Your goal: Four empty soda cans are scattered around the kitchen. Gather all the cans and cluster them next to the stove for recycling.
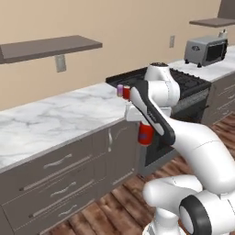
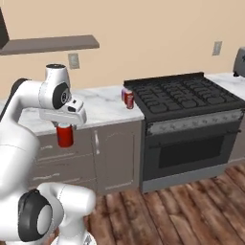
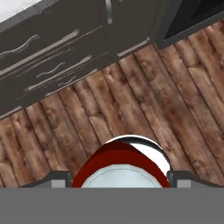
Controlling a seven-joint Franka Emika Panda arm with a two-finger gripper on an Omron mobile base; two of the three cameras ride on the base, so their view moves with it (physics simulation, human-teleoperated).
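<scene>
My gripper (image 1: 146,130) points down and is shut on a red soda can (image 1: 146,135), which hangs in front of the dark cabinet doors below counter height. The right base view has the same can (image 2: 65,136) under the gripper (image 2: 65,130), left of the stove (image 2: 186,95). From the hand camera, the can's silver top (image 3: 120,173) sits between the fingertips (image 3: 60,179) above the wood floor. A purple-pink can (image 1: 120,90) and a red can (image 1: 126,92) stand together on the counter at the stove's (image 1: 195,82) left edge.
The marble counter (image 1: 59,114) runs left of the stove over drawers (image 1: 55,176). A toaster oven (image 1: 206,49) sits on the counter right of the stove. A wall shelf (image 1: 50,46) hangs above. Wood floor (image 2: 182,210) lies open in front of the oven.
</scene>
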